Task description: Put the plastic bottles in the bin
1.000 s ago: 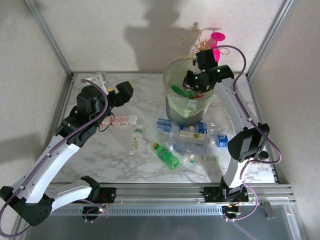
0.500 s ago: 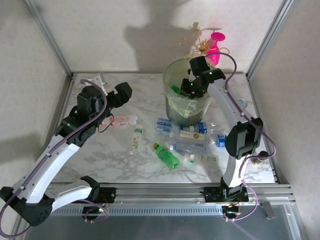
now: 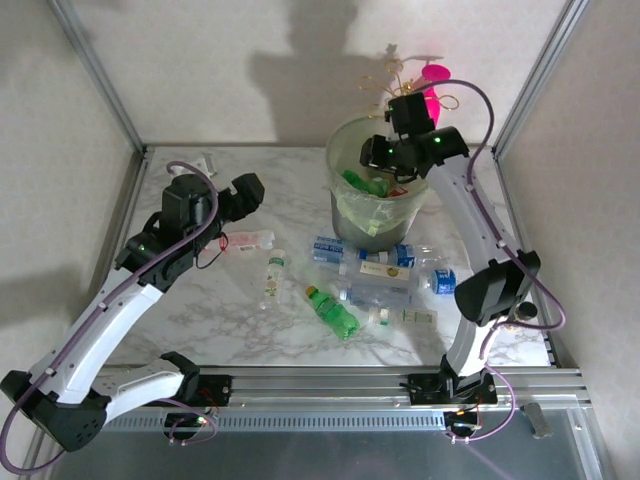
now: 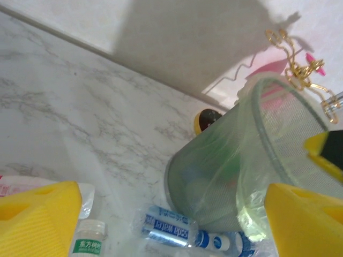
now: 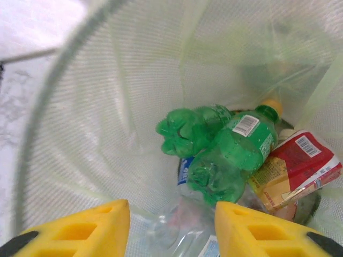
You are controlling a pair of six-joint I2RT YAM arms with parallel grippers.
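Observation:
The bin (image 3: 372, 226) stands at the back of the marble table, lined with a yellowish-green bag. My right gripper (image 3: 387, 160) hangs open over its mouth, and its yellow pads (image 5: 80, 231) hold nothing. Inside the bin (image 5: 107, 107) lie two green bottles (image 5: 236, 155), a red-and-yellow carton (image 5: 296, 167) and a clear bottle (image 5: 182, 227). Several more plastic bottles lie in front of the bin: a green one (image 3: 333, 310), a blue-labelled one (image 3: 328, 249), a white one (image 3: 272, 276) and a red-labelled clear one (image 3: 246, 240). My left gripper (image 3: 247, 189) hovers open above the table, left of the bin, with nothing in it.
A pink-and-gold ornament (image 3: 418, 86) stands behind the bin. A small gold-topped can (image 4: 206, 121) sits by the bin's base (image 4: 214, 176). The blue-labelled bottle (image 4: 169, 225) lies in front of the bin. Metal frame posts mark the table's back corners.
My right gripper dipped lower and leftward into the bin's mouth, then rose back above the rim. My left gripper shifted slightly toward the near side.

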